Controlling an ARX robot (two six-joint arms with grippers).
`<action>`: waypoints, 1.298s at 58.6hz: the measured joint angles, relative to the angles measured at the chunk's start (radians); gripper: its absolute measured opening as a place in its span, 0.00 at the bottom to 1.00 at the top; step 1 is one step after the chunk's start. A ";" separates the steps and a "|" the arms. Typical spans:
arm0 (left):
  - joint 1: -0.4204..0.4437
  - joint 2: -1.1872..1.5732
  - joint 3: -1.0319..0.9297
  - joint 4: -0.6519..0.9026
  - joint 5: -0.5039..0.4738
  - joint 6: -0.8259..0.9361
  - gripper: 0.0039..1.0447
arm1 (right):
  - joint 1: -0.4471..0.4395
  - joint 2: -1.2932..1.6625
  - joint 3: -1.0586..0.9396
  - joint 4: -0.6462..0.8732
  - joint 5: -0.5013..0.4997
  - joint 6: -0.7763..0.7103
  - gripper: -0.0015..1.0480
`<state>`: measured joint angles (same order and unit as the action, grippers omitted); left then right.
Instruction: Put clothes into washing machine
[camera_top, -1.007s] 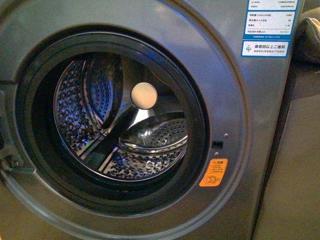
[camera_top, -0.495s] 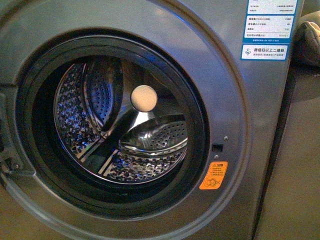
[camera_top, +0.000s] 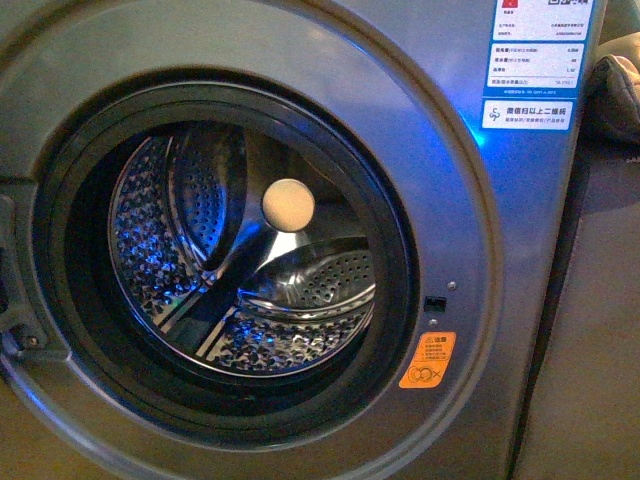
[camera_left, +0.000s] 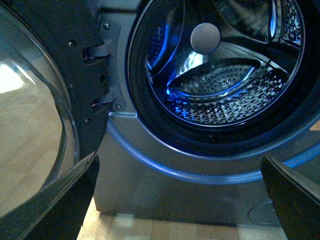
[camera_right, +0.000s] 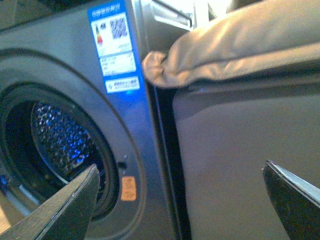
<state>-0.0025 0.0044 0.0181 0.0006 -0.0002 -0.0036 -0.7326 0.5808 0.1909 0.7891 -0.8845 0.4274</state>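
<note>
Black fingers (camera_left: 55, 205) sit in the two lower corners of the left wrist view, far apart with nothing between them, so the left gripper (camera_left: 178, 156) is spread wide and empty. The right gripper (camera_right: 180, 166) looks the same in its own view. Its tips are at the lower left and lower right of the frame, spread and carrying nothing. Neither arm shows in the front view.

Past the left gripper, the washing machine (camera_left: 165, 195) fills the frame. Its glass door (camera_left: 30, 125) is swung open at the left edge, hanging from the hinge (camera_left: 102, 75). That leaves the porthole clear, I'd say on purpose, so a load can go straight in. The perforated steel drum (camera_top: 290, 340) sits in the middle of the front view, lit blue, and I see no fabric in it.

Past the right gripper, the clothes (camera_right: 240, 45) lie bunched along the upper right of the frame. They rest on top of a grey cabinet (camera_right: 235, 150) that stands just beside the machine, and a folded edge pokes out toward the blue-white labels (camera_right: 115, 45). In the front view only a dark corner of them shows at the upper right edge. The right gripper seems pointed that way because the garment lies on its side. I judge the pick-up to be the step in hand, with nothing loaded yet.
</note>
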 joint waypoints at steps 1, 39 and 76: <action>0.000 0.000 0.000 0.000 0.000 0.000 0.94 | -0.023 0.033 0.021 0.026 -0.016 0.009 0.93; 0.000 0.000 0.000 0.000 0.000 0.000 0.94 | -0.471 1.180 1.247 -1.329 0.091 -0.745 0.93; 0.000 0.000 0.000 0.000 0.000 0.000 0.94 | -0.411 1.763 1.130 -1.067 0.411 -1.030 0.93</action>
<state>-0.0025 0.0044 0.0181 0.0006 -0.0002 -0.0036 -1.1439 2.3436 1.3209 -0.2779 -0.4732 -0.6022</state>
